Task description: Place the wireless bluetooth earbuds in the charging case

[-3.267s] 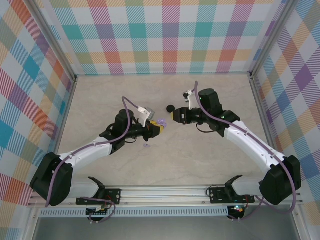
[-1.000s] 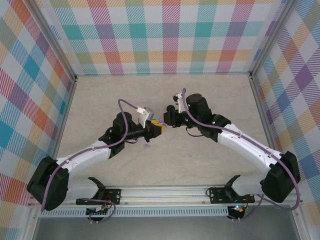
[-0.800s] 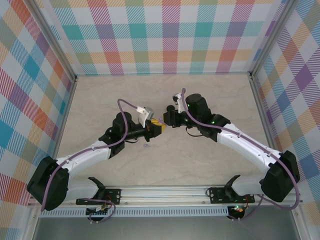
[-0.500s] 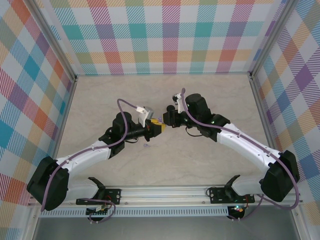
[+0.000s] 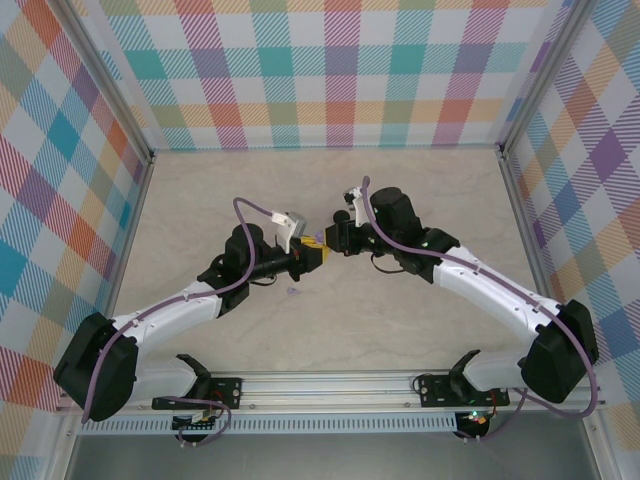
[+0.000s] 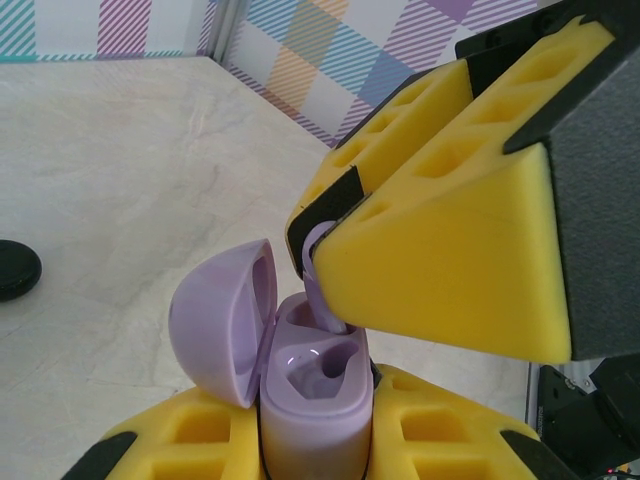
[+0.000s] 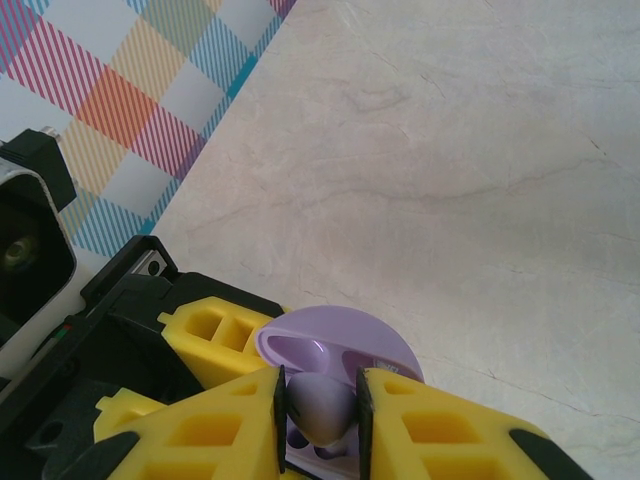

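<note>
your left gripper [image 6: 312, 440] is clamped on the lavender charging case [image 6: 310, 385]. the case is open, with its lid [image 6: 222, 320] swung to the left in the left wrist view. your right gripper [image 7: 320, 395] is pinched on a lavender earbud [image 7: 318, 412], held just above the case with its lower end at the mouth of one well. in the top view both grippers meet nose to nose mid-table [image 5: 400, 320]. a second lavender earbud [image 5: 292, 292] lies on the table just beside the left gripper, on its near side. a black round case [image 6: 15, 270] sits on the table, apart from both.
</note>
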Available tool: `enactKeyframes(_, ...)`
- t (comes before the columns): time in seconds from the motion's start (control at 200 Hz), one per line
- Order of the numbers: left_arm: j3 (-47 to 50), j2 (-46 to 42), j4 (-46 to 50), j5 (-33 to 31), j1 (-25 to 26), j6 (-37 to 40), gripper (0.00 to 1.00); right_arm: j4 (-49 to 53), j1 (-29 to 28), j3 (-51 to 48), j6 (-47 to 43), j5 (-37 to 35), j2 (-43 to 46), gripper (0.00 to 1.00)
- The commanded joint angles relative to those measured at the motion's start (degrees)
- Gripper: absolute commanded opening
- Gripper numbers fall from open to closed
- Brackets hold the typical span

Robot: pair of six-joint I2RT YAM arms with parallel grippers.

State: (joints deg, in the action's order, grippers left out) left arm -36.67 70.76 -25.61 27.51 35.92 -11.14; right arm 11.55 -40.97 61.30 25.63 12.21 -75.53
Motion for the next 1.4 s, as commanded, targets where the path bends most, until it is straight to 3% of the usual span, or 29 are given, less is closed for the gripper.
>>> enactKeyframes(0.0, -0.9, -1.6, -2.5, -0.2, 0.4, 0.2, 0.0, 0.1, -0.5, 1.5, -0.8, 1.5, -0.8, 0.26)
enactKeyframes(1.395, 0.6, -4.9, -0.3, 0.8, 0.5, 7.8, 0.0, 5.5, -1.3, 5.9, -4.4, 4.1, 0.0, 0.45)
